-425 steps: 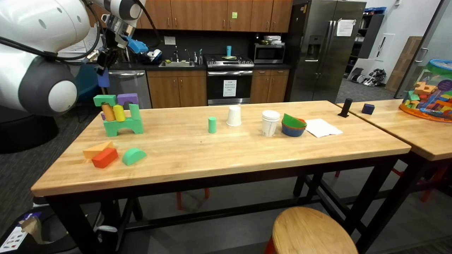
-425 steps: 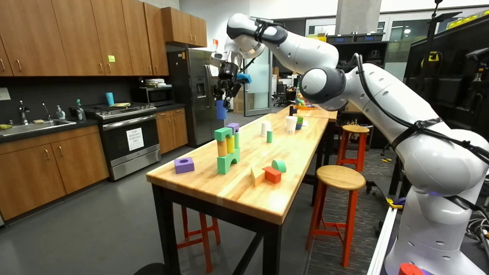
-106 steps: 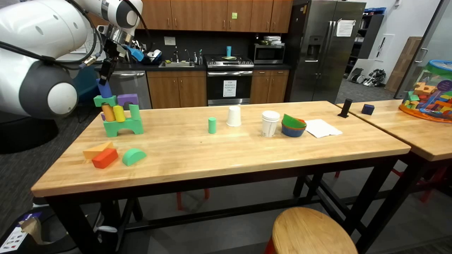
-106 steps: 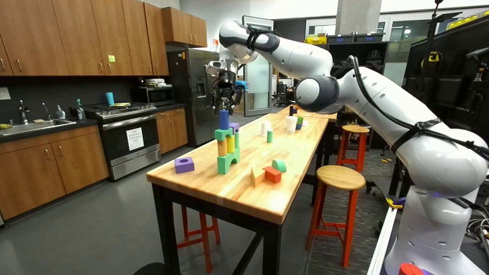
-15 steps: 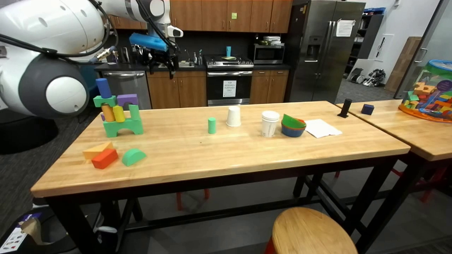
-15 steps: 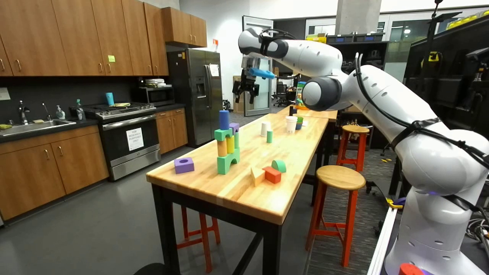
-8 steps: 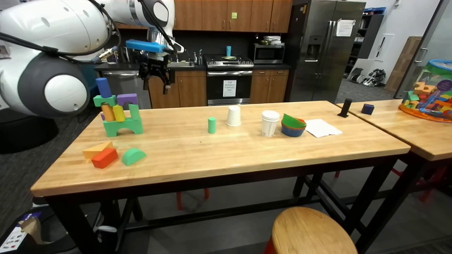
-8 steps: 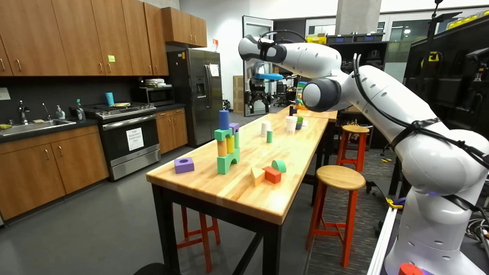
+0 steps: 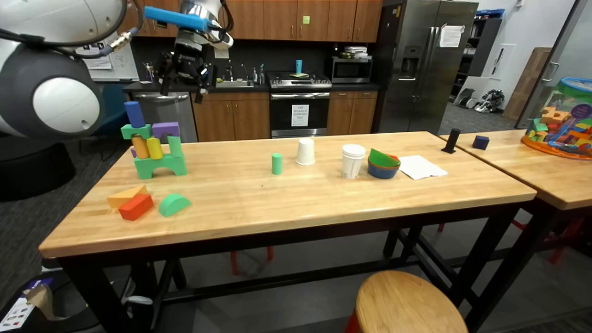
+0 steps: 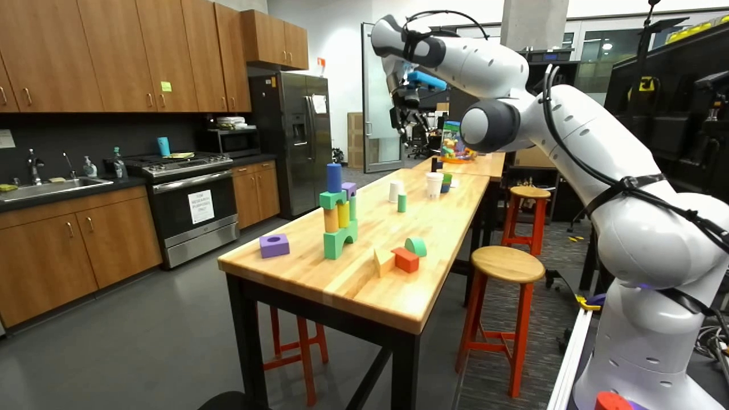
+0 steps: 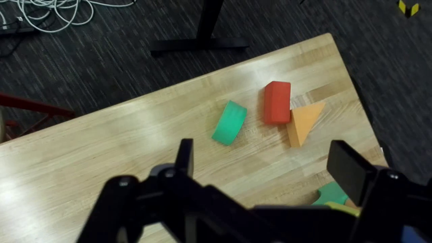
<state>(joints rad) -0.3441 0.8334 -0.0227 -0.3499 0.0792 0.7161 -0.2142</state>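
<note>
Black and two-fingered, the tool (image 11: 262, 152) hung with its jaws well apart, gripping nothing, above a long pale wooden desk (image 9: 277, 203). It looked nearest to a multicoloured tower (image 9: 155, 148) of foam-like blocks, at four o'clock from the tool's centre in the wrist view, though both exterior views showed a gap; a blue foam-like cylinder (image 10: 334, 177) crowned it. By that clock, a red foam-like oblong block (image 11: 277, 103) lay just past twelve, an orange foam-like wedge (image 11: 305, 119) at two, touching or just beside it, and a green foam-like half-round block (image 11: 230, 123) between ten and eleven, apart from both.
</note>
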